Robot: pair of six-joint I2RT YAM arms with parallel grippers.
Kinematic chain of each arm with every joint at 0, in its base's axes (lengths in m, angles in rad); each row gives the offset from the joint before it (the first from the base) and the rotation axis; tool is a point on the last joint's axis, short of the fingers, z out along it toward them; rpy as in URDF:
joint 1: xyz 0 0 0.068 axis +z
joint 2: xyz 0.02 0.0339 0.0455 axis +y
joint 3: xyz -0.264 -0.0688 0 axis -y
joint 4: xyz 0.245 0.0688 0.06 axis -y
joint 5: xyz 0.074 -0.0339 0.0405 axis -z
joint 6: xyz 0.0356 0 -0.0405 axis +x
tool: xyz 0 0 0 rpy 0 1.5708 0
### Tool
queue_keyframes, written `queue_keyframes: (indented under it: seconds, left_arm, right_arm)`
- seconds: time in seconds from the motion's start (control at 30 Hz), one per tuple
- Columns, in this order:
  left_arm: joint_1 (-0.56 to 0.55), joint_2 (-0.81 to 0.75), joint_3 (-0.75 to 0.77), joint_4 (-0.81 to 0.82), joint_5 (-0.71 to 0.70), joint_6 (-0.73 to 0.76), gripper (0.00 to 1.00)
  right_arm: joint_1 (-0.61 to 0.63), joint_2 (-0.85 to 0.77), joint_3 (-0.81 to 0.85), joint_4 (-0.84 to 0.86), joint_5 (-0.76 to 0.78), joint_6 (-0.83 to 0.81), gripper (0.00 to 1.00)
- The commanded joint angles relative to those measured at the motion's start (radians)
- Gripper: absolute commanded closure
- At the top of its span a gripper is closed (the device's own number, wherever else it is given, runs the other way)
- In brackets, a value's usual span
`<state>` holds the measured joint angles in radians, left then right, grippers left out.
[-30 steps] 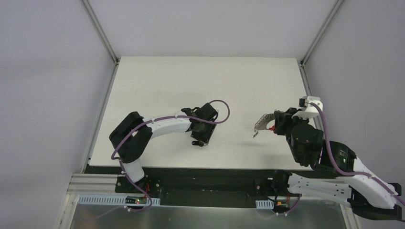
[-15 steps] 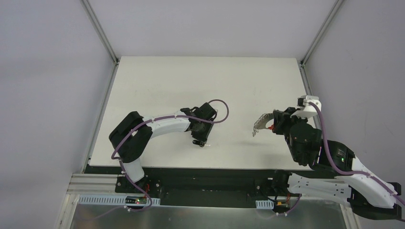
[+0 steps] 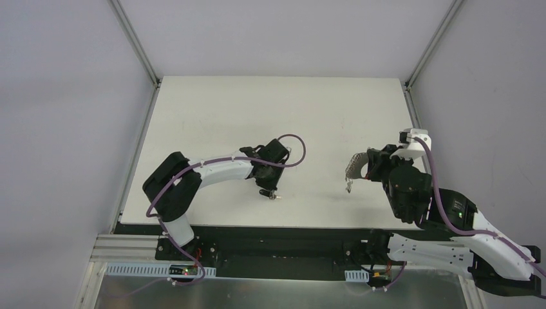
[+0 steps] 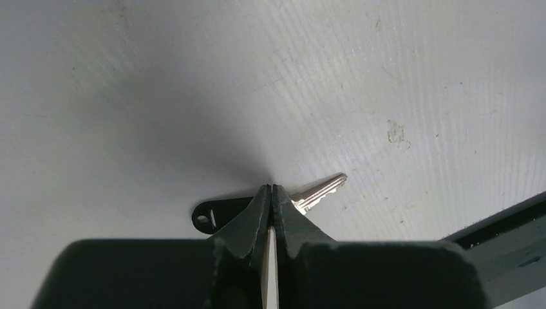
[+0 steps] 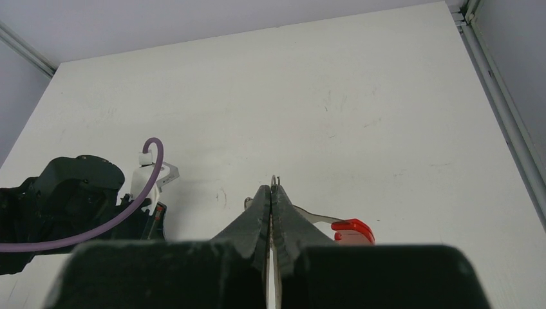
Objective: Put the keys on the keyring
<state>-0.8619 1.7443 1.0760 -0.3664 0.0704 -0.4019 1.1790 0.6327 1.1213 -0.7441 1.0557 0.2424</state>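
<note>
Both claws closed over the desk [image 3: 225, 109]

My left gripper [image 4: 272, 188] has its jaws together on top of the key [image 4: 319, 192], which lies flat near the desk's near edge; I cannot tell if it grips. My right gripper [image 5: 272, 187] pinches the keyring [image 3: 353, 168] above the right side.

Three views: one overhead, two wrist-mounted.
The whole desk [image 3: 212, 109] is covered from above, behind the arm bases. The key [image 4: 319, 191] by the near edge is framed very close, downward, from the left wrist. The far edge and left arm [image 5: 71, 187] are seen obliquely from the right wrist. Both areas are shared with the overhead.
</note>
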Motion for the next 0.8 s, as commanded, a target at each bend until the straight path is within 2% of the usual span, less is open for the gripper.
queue_keyframes:
  seconds: [0.0, 0.17, 0.33, 0.5, 0.6, 0.7, 0.77]
  left_arm:
    - [0.011, -0.123, -0.035, 0.03, -0.023, 0.02, 1.0]
    - [0.01, -0.245, -0.074, 0.06, -0.022, 0.046, 1.0]
    - [0.009, -0.362, -0.092, 0.075, 0.055, 0.104, 1.0]
    - [0.009, -0.465, -0.099, 0.108, 0.157, 0.125, 1.0]
    - [0.006, -0.561, -0.154, 0.206, 0.26, 0.152, 1.0]
    - [0.001, -0.68, -0.254, 0.315, 0.156, 0.155, 1.0]
    - [-0.006, -0.739, -0.275, 0.335, 0.148, 0.153, 1.0]
  right_arm:
    - [0.002, 0.023, 0.0, 0.053, -0.013, -0.009, 1.0]
    - [0.003, 0.019, -0.012, 0.087, -0.056, -0.035, 1.0]
    - [0.002, 0.03, -0.023, 0.129, -0.142, -0.078, 1.0]
    - [0.002, 0.051, -0.028, 0.163, -0.265, -0.13, 1.0]
    - [0.002, 0.062, -0.021, 0.164, -0.319, -0.145, 1.0]
    - [0.002, 0.068, -0.016, 0.172, -0.36, -0.155, 1.0]
    - [0.002, 0.077, -0.013, 0.173, -0.372, -0.155, 1.0]
